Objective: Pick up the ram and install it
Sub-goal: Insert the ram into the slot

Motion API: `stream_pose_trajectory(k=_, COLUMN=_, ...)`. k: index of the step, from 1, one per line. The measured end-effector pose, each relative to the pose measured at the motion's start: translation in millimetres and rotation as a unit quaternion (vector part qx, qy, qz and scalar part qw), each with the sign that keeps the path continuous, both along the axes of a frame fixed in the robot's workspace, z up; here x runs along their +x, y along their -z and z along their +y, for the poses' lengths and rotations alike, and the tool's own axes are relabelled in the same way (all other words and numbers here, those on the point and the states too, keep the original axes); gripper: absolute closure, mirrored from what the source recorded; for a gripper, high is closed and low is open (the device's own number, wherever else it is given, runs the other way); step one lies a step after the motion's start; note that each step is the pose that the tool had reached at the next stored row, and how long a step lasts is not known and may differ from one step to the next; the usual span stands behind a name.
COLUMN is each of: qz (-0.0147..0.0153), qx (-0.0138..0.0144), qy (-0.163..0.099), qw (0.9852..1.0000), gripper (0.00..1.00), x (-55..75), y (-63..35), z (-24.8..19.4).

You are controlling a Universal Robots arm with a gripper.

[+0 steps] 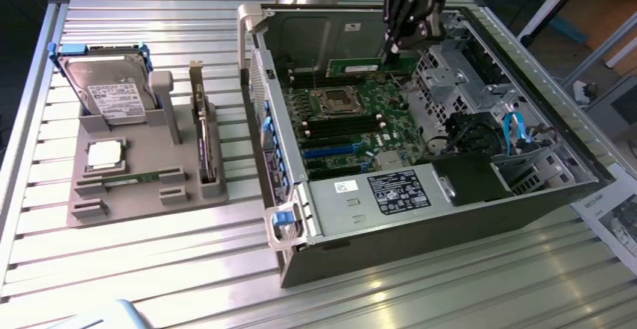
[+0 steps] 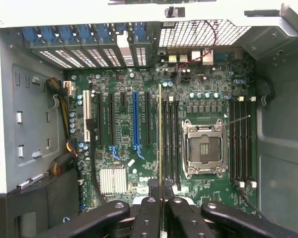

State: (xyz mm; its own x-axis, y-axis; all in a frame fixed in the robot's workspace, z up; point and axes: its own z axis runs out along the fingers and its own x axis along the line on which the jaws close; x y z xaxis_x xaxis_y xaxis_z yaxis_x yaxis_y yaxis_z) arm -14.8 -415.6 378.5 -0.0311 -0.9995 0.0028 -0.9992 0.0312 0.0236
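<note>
Gripper [image 1: 396,45] is clamped on the ram [image 1: 359,66], held over the motherboard [image 1: 344,131] inside the case [image 1: 303,38]. From the wrist it's edge-on, just a thin line beside the black slots [image 2: 171,144], bottom edge hidden. Case walls sit close around.
</note>
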Motion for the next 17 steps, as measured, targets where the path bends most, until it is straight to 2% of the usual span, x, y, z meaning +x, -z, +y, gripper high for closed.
stream_pose_trajectory(k=5, qz=0.0, qx=0.0002, qy=0.0, qw=1.0, gripper=0.88, x=0.5, y=0.9, z=9.2)
stream_pose_trajectory(k=8, qz=0.0, qx=0.0003, qy=0.0, qw=1.0, gripper=0.88, x=0.8, y=1.8, z=17.6)
stream_pose_trajectory(k=12, qz=-0.0001, qx=0.0014, qy=0.0, qw=1.0, gripper=0.88, x=0.8, y=3.8, z=21.8)
stream_pose_trajectory(k=17, qz=-0.0002, qx=0.0025, qy=0.0, qw=1.0, gripper=0.88, x=0.8, y=7.7, z=23.5)
